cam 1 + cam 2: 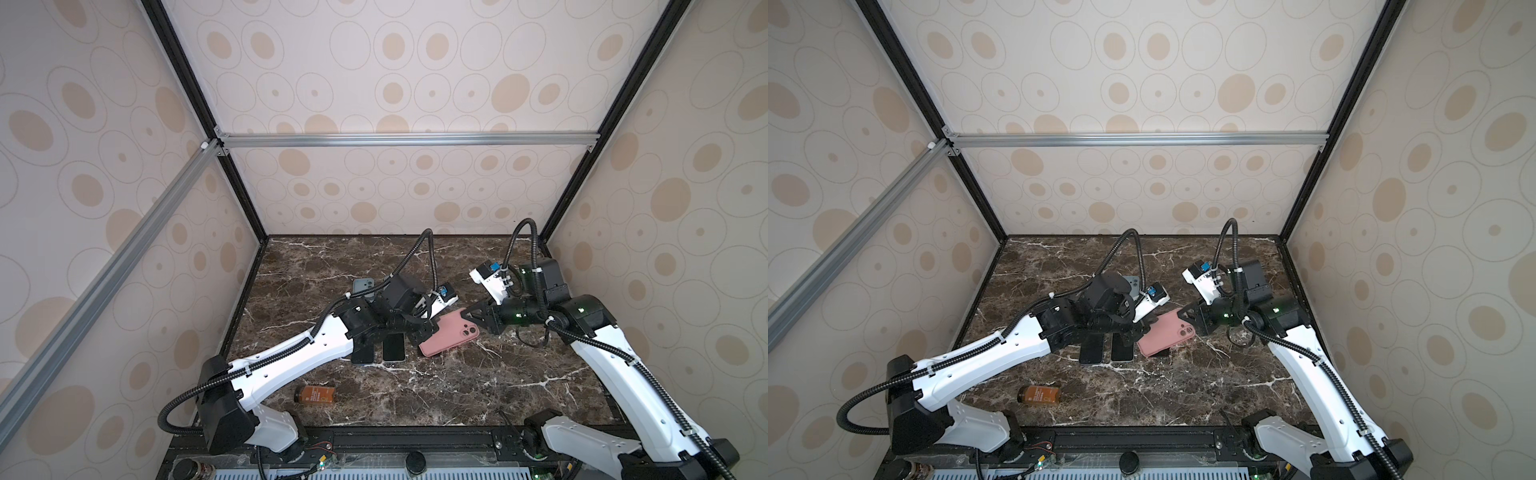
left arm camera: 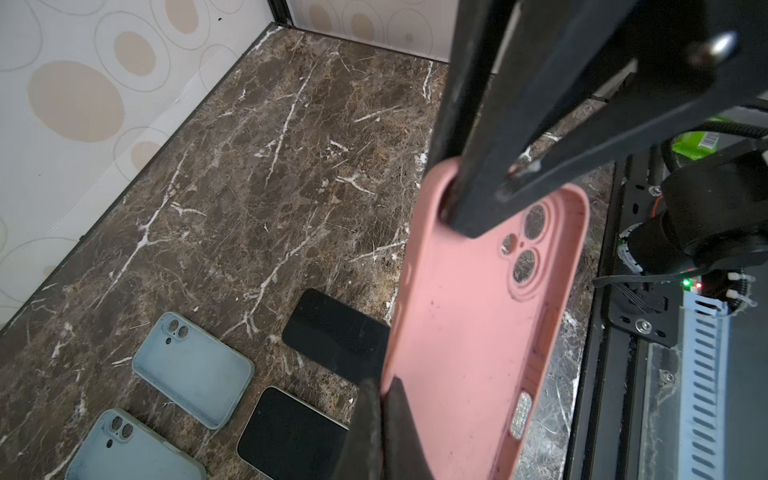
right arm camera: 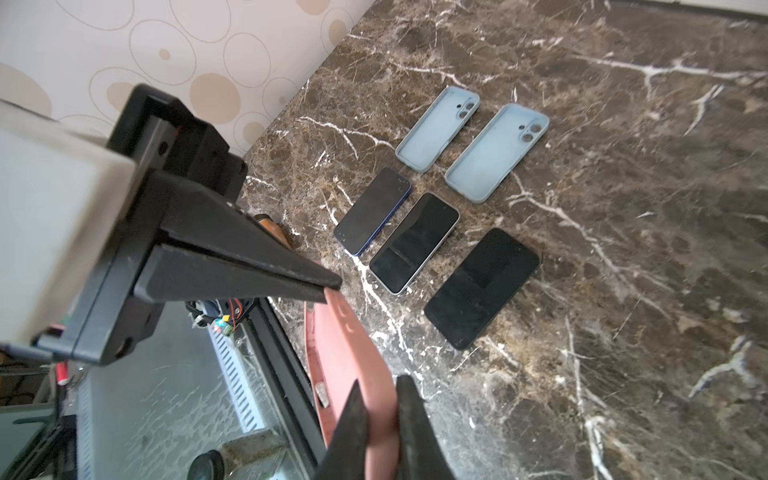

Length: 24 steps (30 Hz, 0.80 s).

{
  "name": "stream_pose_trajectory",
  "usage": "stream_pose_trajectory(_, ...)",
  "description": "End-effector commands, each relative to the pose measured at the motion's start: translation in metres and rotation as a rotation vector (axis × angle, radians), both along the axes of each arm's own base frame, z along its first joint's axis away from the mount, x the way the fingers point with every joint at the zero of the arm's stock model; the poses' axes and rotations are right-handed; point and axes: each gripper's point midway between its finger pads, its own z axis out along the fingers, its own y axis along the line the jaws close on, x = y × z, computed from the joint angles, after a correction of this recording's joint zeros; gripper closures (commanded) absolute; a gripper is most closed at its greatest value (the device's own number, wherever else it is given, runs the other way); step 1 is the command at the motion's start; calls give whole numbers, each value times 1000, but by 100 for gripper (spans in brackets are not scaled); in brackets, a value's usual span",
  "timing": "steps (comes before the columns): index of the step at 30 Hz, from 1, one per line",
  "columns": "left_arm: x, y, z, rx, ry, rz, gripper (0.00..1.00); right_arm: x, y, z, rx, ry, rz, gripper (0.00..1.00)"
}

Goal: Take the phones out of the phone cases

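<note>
left gripper (image 2: 384, 384) is clamped on the end of the pink case (image 2: 469, 324) away from the lens cutouts. jaws are together with only the case wall between them. right gripper (image 3: 380, 380) is at the lens-cutout end, straight opposite the left one. its fingers (image 3: 415, 424) sit a little apart with the case rim between them, can't tell if they're actually pressing on it. the case spans the gap between the two grippers, tilted on edge, and looks raised off the marble table (image 1: 457, 395). the case is empty: its open side faces the left wrist cam and marble shows through the lens holes.

black phone (image 3: 482, 286) lies flat, screen up, on the table just below and beside the left gripper, touching neither gripper. two more phones (image 3: 413, 243) lie in a row with it, further from the right gripper. two light blue cases (image 3: 496, 151), open side up, lie just past the phones, away from both grippers. amber bottle (image 1: 314, 395) lies on its side, well apart, back toward the left arm's base.
</note>
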Motion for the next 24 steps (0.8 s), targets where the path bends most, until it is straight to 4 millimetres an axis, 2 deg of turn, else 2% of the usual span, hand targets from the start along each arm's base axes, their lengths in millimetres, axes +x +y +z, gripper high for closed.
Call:
stream_pose_trajectory(1, 16, 2, 15, -74, -34, 121, 100, 24, -12, 17, 45, -125, -171, 45)
stream_pose_trajectory(2, 23, 3, 14, -92, -25, 166, 100, 32, -18, 20, 68, -159, -234, 39)
stream_pose_trajectory(4, 39, 4, 9, -133, 4, 252, 100, 44, -28, 21, 93, -204, -336, 38)
stream_pose_trajectory(8, 66, 7, -2, -232, 78, 428, 100, 67, -57, -4, 79, -202, -575, 38)
stream_pose_trajectory(10, 80, 10, -13, -246, 118, 505, 100, 74, -65, -14, 88, -200, -645, 38)
stream_pose_trajectory(16, 127, 27, -57, -229, 236, 759, 100, 94, -59, -42, 188, -135, -717, 38)
stream_pose_trajectory(20, 140, 26, -74, -265, 281, 813, 100, 111, -56, -69, 188, -37, -781, 38)
stream_pose_trajectory(24, 161, 25, -91, -307, 371, 847, 100, 127, -43, -94, 142, 47, -751, 38)
